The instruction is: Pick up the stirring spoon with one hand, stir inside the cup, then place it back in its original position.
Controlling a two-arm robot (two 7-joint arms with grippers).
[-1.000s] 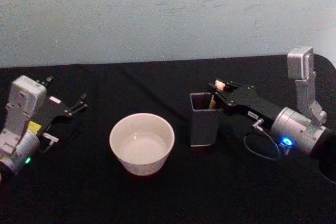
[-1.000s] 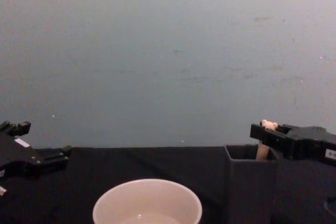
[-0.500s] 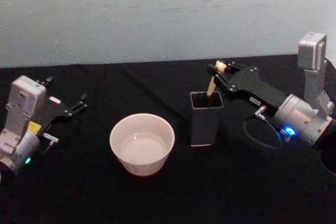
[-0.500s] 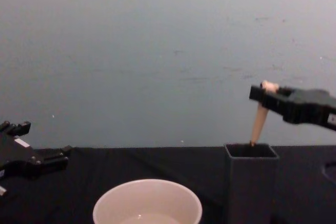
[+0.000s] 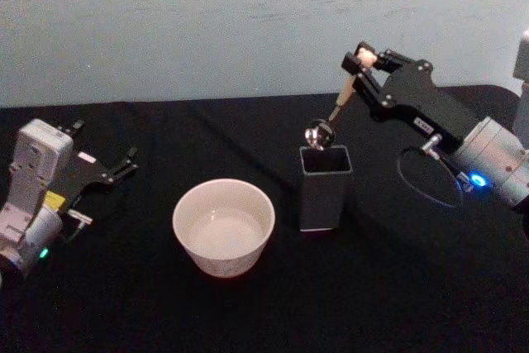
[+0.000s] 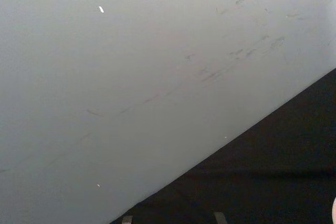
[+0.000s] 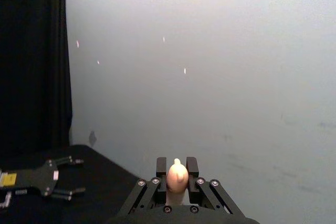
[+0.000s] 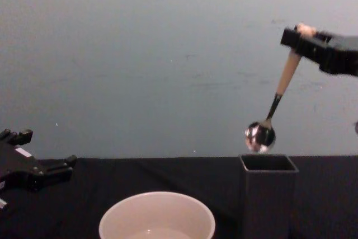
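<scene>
While black cloth meets a pale wall, right gripper fingers clamp the stirring spoon; left gripper fingers lie apart.

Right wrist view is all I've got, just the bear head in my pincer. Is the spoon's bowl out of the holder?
Observer: Yes. Chest view: the right pincer holds the stirring spoon tilted, its bowl just above the holder's rim.
Operator: Where's the cup?
Observer: Head view: it stands on the table to the holder's left, apart from it.
Operator: Left pincer?
Observer: Open, parked at the table's left edge, away from the cup.
</scene>
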